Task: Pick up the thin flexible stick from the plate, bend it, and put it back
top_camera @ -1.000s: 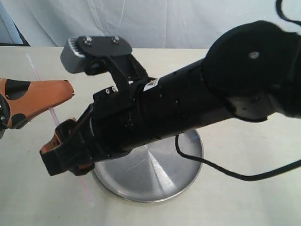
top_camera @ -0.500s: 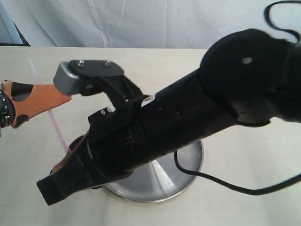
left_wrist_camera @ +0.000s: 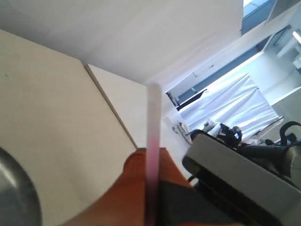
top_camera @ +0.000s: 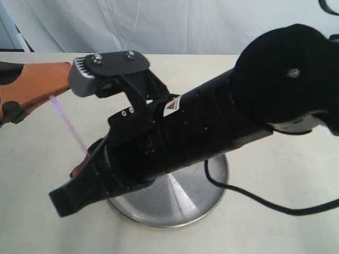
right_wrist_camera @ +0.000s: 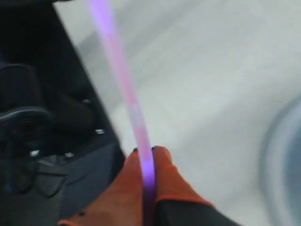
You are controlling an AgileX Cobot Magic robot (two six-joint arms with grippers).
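Stick: the thin flexible stick (top_camera: 69, 124) is off the plate and in the air over the left part of the bench, strung between my two claws; it glows purplish and slopes down from the left claw toward the plate's left rim; the span between the grips looks nearly straight.

Left claw: my left gripper (top_camera: 53, 89) comes in from the bench's left edge and is closed narrow on the upper part of the stick; in the left wrist view the stick (left_wrist_camera: 153, 155) runs between the pads at the left gripper (left_wrist_camera: 151, 197), and a length of it pokes out past the tips.

Right claw: in the exterior view my right gripper (top_camera: 82, 163) is mostly hidden under its own arm; in the right wrist view its orange fingers (right_wrist_camera: 169, 183) are pinched together on the stick (right_wrist_camera: 123, 84), holding its lower end.

Plate: the plate (top_camera: 180, 203) lies flat on the bench toward the near edge, about midway along it; I see only part of it below the arm.

Arm: the black right arm (top_camera: 212, 127) reaches from the right edge across the middle; its grey wrist camera (top_camera: 85, 79) sits just beside the left claw's tip.

Bench: cream top (top_camera: 32, 211); a white curtain (top_camera: 175, 26) hangs behind the far edge.
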